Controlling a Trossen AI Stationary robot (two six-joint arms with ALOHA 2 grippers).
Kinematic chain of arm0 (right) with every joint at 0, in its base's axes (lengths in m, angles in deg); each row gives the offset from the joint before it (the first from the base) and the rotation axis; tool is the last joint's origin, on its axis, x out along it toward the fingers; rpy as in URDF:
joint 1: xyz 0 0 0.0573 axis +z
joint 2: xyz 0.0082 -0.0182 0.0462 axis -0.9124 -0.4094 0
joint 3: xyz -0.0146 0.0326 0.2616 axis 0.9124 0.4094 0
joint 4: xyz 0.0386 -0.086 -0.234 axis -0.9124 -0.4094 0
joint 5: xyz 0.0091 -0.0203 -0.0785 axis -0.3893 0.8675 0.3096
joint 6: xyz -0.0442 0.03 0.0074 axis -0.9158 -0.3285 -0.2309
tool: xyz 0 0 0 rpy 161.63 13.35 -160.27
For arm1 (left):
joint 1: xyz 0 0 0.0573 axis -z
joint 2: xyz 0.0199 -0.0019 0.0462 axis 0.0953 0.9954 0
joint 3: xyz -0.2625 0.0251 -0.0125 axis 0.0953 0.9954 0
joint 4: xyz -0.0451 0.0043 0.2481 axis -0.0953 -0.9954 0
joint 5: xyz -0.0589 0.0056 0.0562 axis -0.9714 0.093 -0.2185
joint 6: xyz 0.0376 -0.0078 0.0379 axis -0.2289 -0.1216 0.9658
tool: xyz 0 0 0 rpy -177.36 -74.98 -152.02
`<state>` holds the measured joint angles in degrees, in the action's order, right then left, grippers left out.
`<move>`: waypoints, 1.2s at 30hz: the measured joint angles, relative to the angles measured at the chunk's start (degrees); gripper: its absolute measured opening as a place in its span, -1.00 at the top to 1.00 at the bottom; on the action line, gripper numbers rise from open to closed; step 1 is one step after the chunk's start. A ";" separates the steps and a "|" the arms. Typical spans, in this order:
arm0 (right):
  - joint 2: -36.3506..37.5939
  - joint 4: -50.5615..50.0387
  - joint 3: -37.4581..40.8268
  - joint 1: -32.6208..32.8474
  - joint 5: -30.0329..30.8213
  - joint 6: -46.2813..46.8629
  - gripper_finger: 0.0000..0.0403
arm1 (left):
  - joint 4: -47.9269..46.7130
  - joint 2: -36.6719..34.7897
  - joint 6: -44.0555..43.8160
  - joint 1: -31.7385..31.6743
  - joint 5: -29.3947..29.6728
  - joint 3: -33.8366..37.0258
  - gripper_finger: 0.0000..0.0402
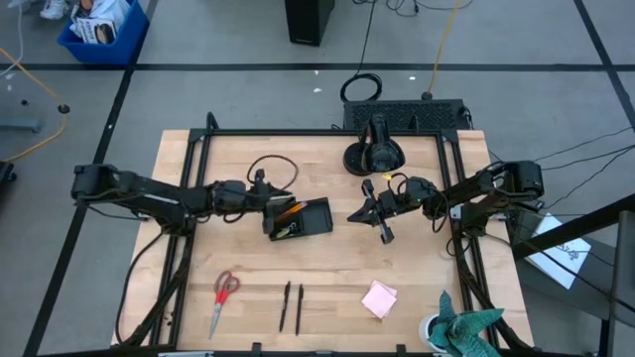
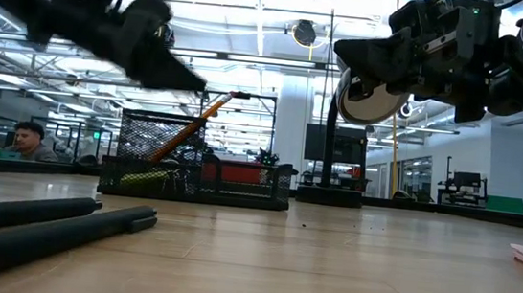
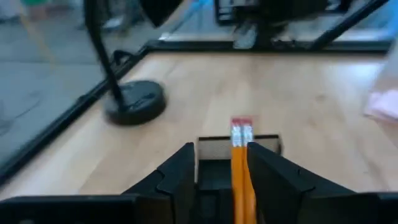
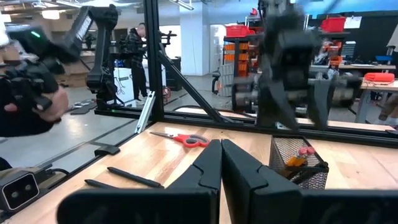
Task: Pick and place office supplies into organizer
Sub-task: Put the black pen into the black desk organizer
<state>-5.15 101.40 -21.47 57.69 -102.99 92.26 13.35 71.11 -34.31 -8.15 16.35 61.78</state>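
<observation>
Looking straight down, the left tool (image 1: 270,211) sits at the left edge of the black organizer (image 1: 310,218) near the middle of the wooden tabletop (image 1: 327,268), with orange pencils (image 1: 289,211) lying at that edge. The right tool (image 1: 375,210) hangs to the right of the organizer, apart from it. Along the near edge lie red-handled scissors (image 1: 222,297), two black pens (image 1: 291,305) and a pink sticky-note pad (image 1: 379,297).

From tabletop height, the organizer (image 2: 196,174) stands as a mesh basket with a pencil (image 2: 191,130) leaning out of it; both arms hang above, and the pens (image 2: 52,218) lie in front.

The left wrist camera shows its fingers (image 3: 177,177) parted, two pencils (image 3: 240,162) running between them without either finger clearly pressing on them, eraser ends over the organizer's rim (image 3: 239,144).

The right wrist camera shows its fingers (image 4: 205,174) pressed together on nothing, with the organizer (image 4: 297,163), the scissors (image 4: 181,137) and a pen (image 4: 134,177) beyond.
</observation>
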 joint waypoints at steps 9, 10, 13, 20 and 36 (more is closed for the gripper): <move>0.00 -0.93 -0.02 0.00 0.00 -0.09 0.98 | -66.04 7.44 -23.23 18.36 15.02 -35.76 0.34; 0.00 -1.02 -0.02 0.00 0.00 -0.09 0.98 | -68.87 9.80 -26.25 20.61 15.31 -38.27 0.35; 0.00 -1.39 -0.02 0.00 -0.02 -0.09 0.98 | -74.35 16.95 -35.79 26.06 15.42 -44.53 0.35; 0.02 -3.10 -0.02 0.00 -0.06 -0.11 0.98 | -72.10 33.99 -47.67 34.68 14.63 -52.52 0.35; 0.02 -1.46 0.00 0.00 -0.06 1.40 0.98 | -86.65 44.76 -87.82 38.88 1.11 -67.51 0.35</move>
<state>-5.13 99.94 -21.47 57.69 -103.05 93.65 -73.30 115.87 -122.13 30.74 17.46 -5.73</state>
